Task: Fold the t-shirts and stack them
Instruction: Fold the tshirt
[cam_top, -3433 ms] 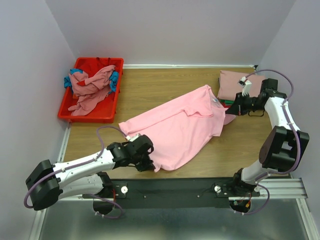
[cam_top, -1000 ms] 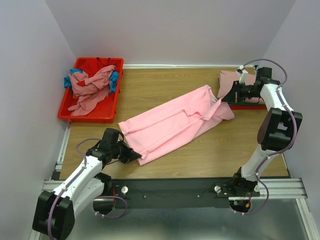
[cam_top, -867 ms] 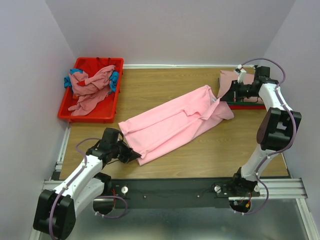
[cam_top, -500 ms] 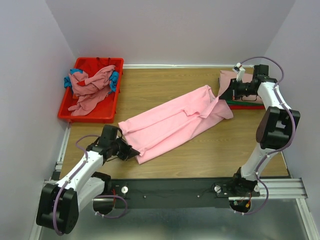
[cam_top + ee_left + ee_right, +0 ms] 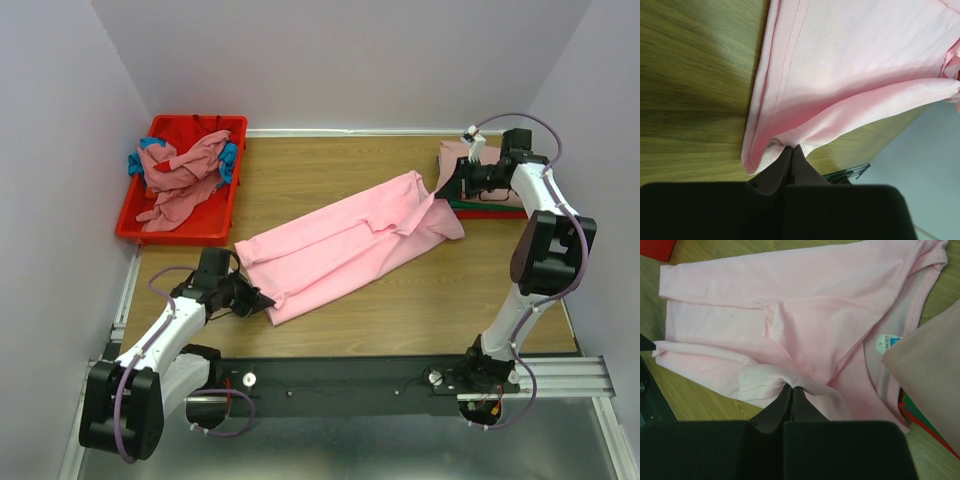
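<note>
Upper left: red plastic bin (image 5: 165,236) holds crumpled dusty rose and teal t-shirts (image 5: 185,170), not yet folded.

Lower left: left hand (image 5: 256,301) is clamped on the hem corner of the bright pink cloth t-shirt (image 5: 340,245). The shirt lies part-folded, diagonal across the wooden tabletop (image 5: 330,165).

Right of centre: right hand (image 5: 446,190) is clamped on a fold beside the collar.

Risks:
- Both pinches look thin and could slip under tension.
- An uneven pull would skew the fold.
- The right hand sits just beside the folded dusty rose stack (image 5: 468,158) and may drag it.

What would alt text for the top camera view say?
A pink t-shirt lies stretched across a wooden table, its ends pinched by the left hand and right hand. A red bin of crumpled shirts sits far left; a folded stack far right.
</note>
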